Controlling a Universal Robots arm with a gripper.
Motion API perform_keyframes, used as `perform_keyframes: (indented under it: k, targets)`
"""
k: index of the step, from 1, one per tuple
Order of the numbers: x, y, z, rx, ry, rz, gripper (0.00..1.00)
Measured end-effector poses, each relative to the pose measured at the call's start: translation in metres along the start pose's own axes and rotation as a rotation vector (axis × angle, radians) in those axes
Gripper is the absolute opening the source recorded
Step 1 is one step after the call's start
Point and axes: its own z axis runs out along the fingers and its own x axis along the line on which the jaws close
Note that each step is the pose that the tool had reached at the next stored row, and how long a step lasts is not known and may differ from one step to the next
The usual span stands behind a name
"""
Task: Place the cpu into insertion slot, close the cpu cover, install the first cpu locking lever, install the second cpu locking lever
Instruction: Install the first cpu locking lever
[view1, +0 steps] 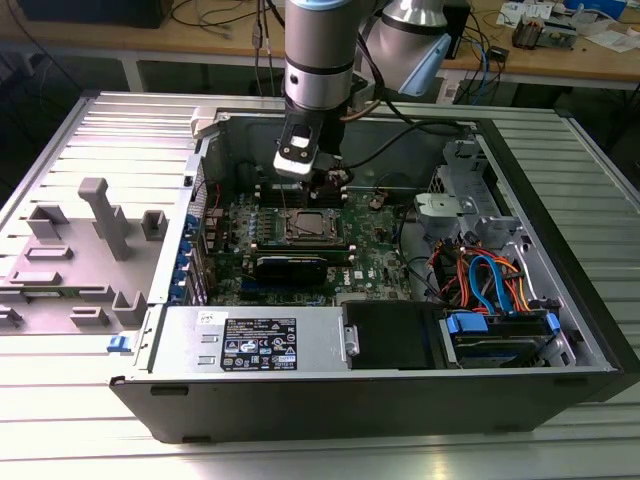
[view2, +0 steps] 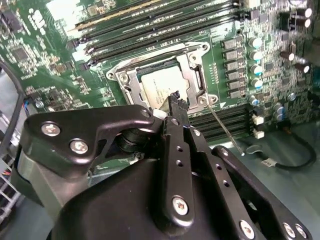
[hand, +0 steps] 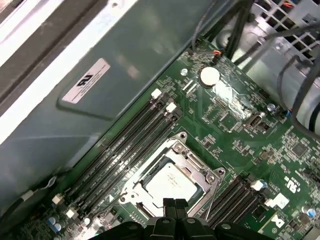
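Observation:
The cpu (view2: 161, 86), a dull silver square, lies in the insertion slot (view2: 150, 54) on the green motherboard (view2: 45, 75). The silvery cpu cover (view2: 194, 75) lies flat around it, framing its top. A thin metal locking lever (view2: 222, 127) sticks out free from one corner of the socket. My gripper (view2: 175, 98) hovers just above the socket's edge with its two black fingertips (hand: 170, 204) pressed together and nothing between them. In the exterior view the gripper (view1: 326, 186) hangs over the back edge of the cpu (view1: 308, 226).
Long black memory slots (view2: 150, 22) run on both sides of the socket. The open computer case (view1: 560, 330) walls in the board, with a power supply (view1: 250, 340) in front and drive bays with blue and orange cables (view1: 490, 285) on the exterior view's right. Grey fixtures (view1: 95, 225) stand outside.

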Motion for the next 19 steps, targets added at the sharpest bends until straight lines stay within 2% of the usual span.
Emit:
perform_keyframes:
  k: [2,7,9,13,18,19]
  targets:
    - [0.0,0.0,0.0,0.0009,0.0011,-0.061,0.11]
    - [0.0,0.0,0.0,0.0023,0.0027,-0.151,0.11]
    - [-0.0001,0.0,0.0002,0.003,0.0037,-0.21,0.11]
    - [-0.0001,-0.0001,0.0001,0.0043,0.0049,-0.288,0.11]
    - [-0.0001,-0.0001,0.0001,0.0054,0.0062,-0.359,0.11]
    - [-0.0001,-0.0001,0.0001,0.0059,0.0067,-0.387,0.11]
